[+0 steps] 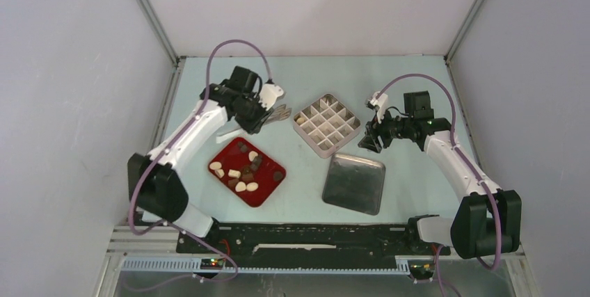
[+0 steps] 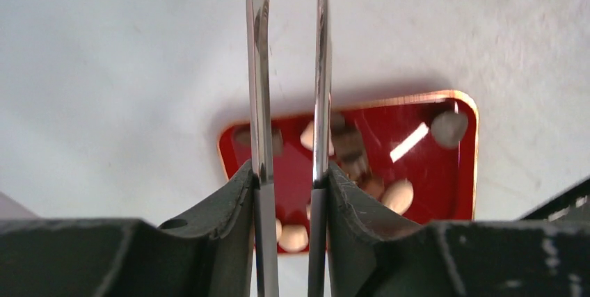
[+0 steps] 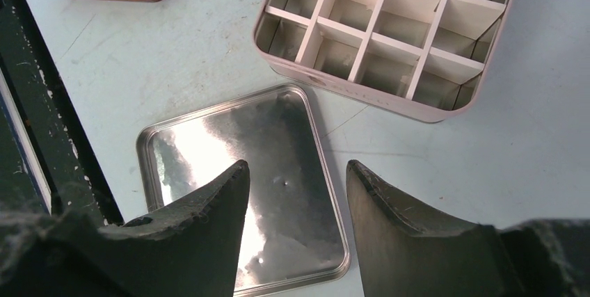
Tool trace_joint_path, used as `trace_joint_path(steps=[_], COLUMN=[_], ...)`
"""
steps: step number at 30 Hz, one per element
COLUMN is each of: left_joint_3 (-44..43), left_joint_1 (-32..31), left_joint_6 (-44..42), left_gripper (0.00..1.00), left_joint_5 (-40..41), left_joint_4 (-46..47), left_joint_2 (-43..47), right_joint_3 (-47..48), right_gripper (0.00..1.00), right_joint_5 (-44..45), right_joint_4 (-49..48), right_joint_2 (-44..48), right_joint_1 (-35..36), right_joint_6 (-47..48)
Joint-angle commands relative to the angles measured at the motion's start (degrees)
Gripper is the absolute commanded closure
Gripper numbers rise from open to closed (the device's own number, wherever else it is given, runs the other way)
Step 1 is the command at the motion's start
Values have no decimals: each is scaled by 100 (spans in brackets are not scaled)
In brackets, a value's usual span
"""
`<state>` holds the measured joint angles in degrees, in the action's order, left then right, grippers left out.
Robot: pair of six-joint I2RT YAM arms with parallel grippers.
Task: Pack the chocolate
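On the left, we see the left gripper (image 1: 254, 120) raised over the table (image 1: 299, 203), just beyond the far corner of the red tray (image 1: 280, 172). Its fingers (image 2: 233, 199) are clamped on the two arms of the metal tongs (image 1: 278, 112), one pad pressing each arm from outside. In the left wrist view the tongs (image 2: 259, 67) run straight up the picture with a narrow gap between their arms, and the tray lies below and behind them.

The chocolate (image 1: 240, 172) lies loose in the red tray, cream ovals and dark brown lumps mixed together, most of them clustered around the tray's middle. A piece of it is most likely between the tongs.

To the right of the tray stands the pale divided box (image 1: 327, 124), set cornerwise. We think one cream piece sits in its leftmost corner cell, though it is too small to be sure. Near the box, towards the arms' bases, the shiny metal lid (image 1: 355, 183) lies flat on the table.

Further right, the right gripper (image 1: 369, 140) hangs above the gap between box and lid. Its fingers (image 3: 209, 206) stand apart, holding nothing.
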<state>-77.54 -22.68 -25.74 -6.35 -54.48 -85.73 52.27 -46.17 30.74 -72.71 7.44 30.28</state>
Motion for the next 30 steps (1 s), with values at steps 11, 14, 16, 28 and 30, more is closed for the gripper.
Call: trace_joint_path(steps=[11, 14, 16, 28, 30], left_joint_3=[-1542, -1780, -1817, -1375, -1266], left_joint_1=[-545, -626, -670, -765, -772], left_joint_6=[744, 807, 837, 842, 847], left_gripper=[74, 74, 72, 62, 61], left_joint_5=[-282, -268, -221, -196, -216], left_joint_4=[1144, 1025, 981, 926, 944], left_joint_2=[-1653, -1941, -2042, -1803, -1686], right_joint_3=[-6, -6, -6, -6, -6], right_gripper=[44, 44, 44, 44, 44], right_joint_5=[135, 143, 144, 108, 116], right_joint_4=[-121, -99, -88, -86, -76], right_joint_2=[54, 39, 35, -79, -71], right_joint_1=[-23, -24, -39, -42, -41], right_joint_6=[166, 186, 196, 238, 234])
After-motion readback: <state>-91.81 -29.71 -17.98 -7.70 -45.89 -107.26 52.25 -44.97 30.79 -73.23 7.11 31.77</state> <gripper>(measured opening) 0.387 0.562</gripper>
